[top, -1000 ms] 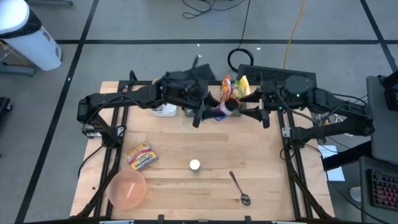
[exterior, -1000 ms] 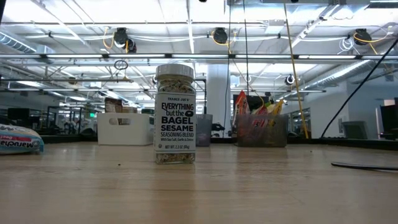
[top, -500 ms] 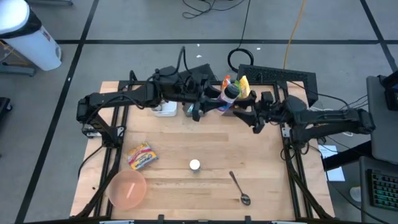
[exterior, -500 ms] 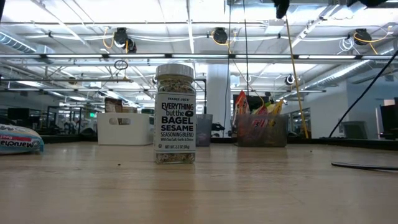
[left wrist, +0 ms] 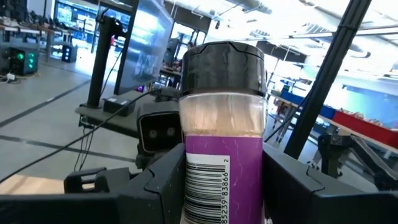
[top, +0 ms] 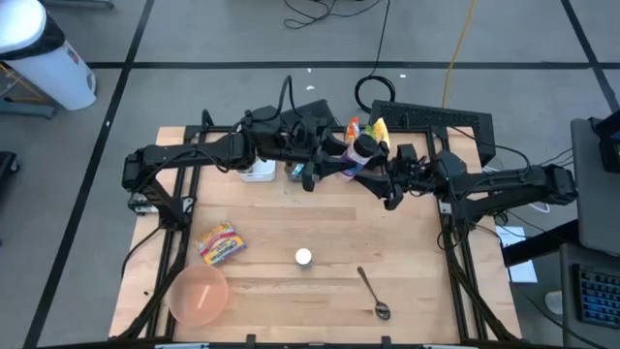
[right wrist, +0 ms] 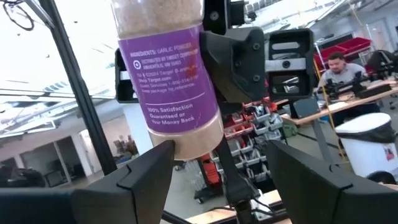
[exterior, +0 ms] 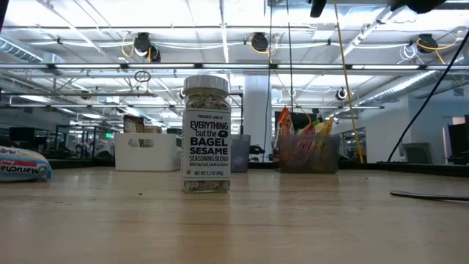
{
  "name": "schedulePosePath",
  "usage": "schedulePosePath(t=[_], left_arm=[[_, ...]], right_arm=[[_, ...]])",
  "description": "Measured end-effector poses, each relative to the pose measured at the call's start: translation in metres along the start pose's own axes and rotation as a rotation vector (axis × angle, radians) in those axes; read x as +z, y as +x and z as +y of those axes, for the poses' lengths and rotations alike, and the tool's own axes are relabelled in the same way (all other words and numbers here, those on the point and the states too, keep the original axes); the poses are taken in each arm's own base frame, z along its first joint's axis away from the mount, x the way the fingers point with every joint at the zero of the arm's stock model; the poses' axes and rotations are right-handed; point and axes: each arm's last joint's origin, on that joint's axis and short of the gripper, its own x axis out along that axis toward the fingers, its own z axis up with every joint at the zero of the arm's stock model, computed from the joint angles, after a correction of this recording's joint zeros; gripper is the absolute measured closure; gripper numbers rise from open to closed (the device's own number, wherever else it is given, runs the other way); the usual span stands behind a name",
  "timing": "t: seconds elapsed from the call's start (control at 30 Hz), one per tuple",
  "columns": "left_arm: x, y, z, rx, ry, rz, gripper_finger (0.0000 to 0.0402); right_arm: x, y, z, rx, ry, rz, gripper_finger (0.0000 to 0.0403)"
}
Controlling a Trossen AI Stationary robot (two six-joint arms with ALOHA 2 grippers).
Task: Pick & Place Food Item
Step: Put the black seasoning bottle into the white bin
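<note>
Left gripper [left wrist: 221, 186] clamped on purple-label spice jar [top: 361, 150], held aloft over table's [top: 291, 218] back edge. Right gripper [right wrist: 214, 180] fingers apart, straddling jar base, no grip yet. Risk: handover drop if left releases before right closes; jar would fall onto snack bin [top: 363, 136] below. Sesame jar [exterior: 207, 134], spoon [top: 371, 293], pink bowl [top: 199, 296] well apart

The purple-labelled jar [left wrist: 222, 124] is cut off by the bottom edge in the left wrist view; its cap is cut off by the top edge in the right wrist view. In the low view, the noodle packet [exterior: 22, 163] is cropped at the left edge, the spoon [exterior: 432, 195] at the right.
</note>
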Motion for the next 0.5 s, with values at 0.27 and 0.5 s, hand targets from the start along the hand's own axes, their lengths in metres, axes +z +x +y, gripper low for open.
schedulePosePath(t=[0.27, 0.5], left_arm=[[0.000, 0.002, 0.001, 0.003, 0.022, -0.019, 0.0224], [-0.009, 0.005, 0.011, 0.046, 0.027, 0.016, 0.0224]], right_arm=[[0.004, 0.006, 0.002, 0.028, 0.018, -0.011, 0.0154], [0.010, 0.006, 0.006, 0.095, 0.055, -0.052, 0.0154]])
